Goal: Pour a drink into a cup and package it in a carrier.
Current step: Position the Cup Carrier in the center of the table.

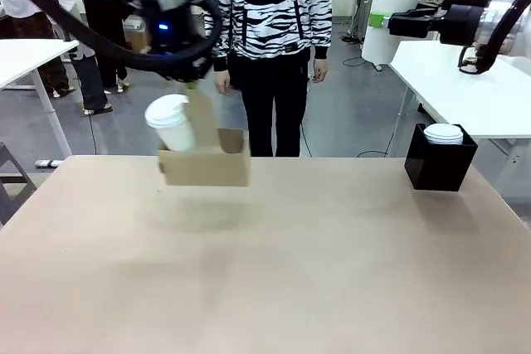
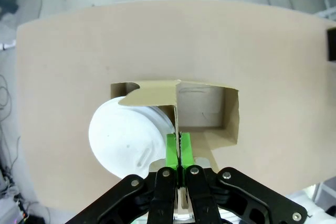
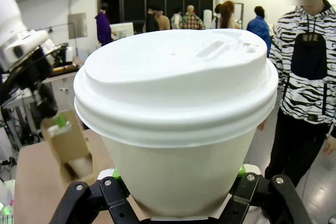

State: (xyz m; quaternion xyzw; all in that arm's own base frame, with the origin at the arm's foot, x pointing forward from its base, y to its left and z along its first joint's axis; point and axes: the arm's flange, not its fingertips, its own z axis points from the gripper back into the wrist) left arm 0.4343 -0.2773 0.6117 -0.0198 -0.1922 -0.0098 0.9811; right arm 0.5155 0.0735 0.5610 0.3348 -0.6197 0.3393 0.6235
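My left gripper (image 2: 179, 150) is shut on the upright centre handle of the brown cardboard carrier (image 2: 205, 111), holding it above the table (image 2: 79, 51). A white lidded cup (image 2: 126, 140) sits in one pocket; the other pocket is empty. In the front view the carrier (image 1: 207, 165) and its cup (image 1: 170, 122) hang under the left gripper (image 1: 192, 80) left of centre. My right gripper (image 3: 178, 174) is shut on a second white lidded cup (image 3: 178, 103), held high at the right (image 1: 400, 2). The drink and its jug are out of view.
A black box of white lids (image 1: 440, 159) stands at the table's far right edge. A person in a striped top (image 1: 270, 31) stands behind the far edge, arms down. White tables flank the scene at the right (image 1: 473, 93) and the left (image 1: 25, 55).
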